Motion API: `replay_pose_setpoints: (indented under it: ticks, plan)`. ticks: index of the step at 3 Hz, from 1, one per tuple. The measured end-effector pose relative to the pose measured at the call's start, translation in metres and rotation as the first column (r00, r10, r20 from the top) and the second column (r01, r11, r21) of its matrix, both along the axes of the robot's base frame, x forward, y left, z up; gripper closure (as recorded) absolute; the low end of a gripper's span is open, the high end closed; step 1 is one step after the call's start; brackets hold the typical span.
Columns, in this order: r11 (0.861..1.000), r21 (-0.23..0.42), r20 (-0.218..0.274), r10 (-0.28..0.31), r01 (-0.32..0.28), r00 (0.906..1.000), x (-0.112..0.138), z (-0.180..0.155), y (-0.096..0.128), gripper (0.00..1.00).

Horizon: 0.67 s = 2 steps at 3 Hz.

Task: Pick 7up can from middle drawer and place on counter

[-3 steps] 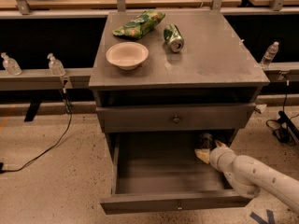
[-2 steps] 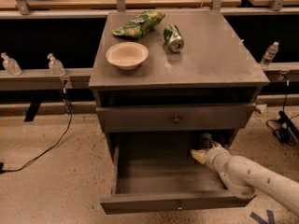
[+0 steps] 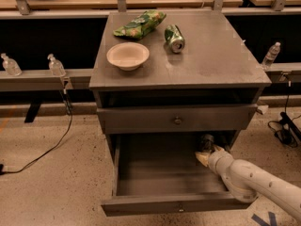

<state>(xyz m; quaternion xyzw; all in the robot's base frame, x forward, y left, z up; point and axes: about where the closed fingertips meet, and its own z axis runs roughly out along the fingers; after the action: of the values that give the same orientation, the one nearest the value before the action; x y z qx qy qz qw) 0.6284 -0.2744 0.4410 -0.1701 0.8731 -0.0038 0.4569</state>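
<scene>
Gripper (image 3: pixel 203 158) sits low inside the middle drawer (image 3: pixel 141 205), toward the drawer's back right. It is just in front of the 7up can (image 3: pixel 206 141), which stands in the drawer's back right corner. The gripper is partly open, but I cannot tell whether it touches the can.

The can is tucked under the closed upper drawer front (image 3: pixel 141 119) that overhangs the middle drawer's rear. A lift straight up would likely knock the can or the arm against that panel. A glancing approach could tip the dented can or push it deeper into the drawer's corner. The counter (image 3: pixel 211 55) above the drawer is still without it.

Compared with a second ago, the gripper has barely shifted within the drawer, and the can is in the same corner.
</scene>
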Motion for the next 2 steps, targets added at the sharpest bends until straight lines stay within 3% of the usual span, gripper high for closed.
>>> replay_pose_setpoints:
  ticks: [2]
  plan:
    - [0.998, 0.061, 0.02, -0.029, 0.028, 0.9994, 0.019, -0.031, -0.017, 0.36]
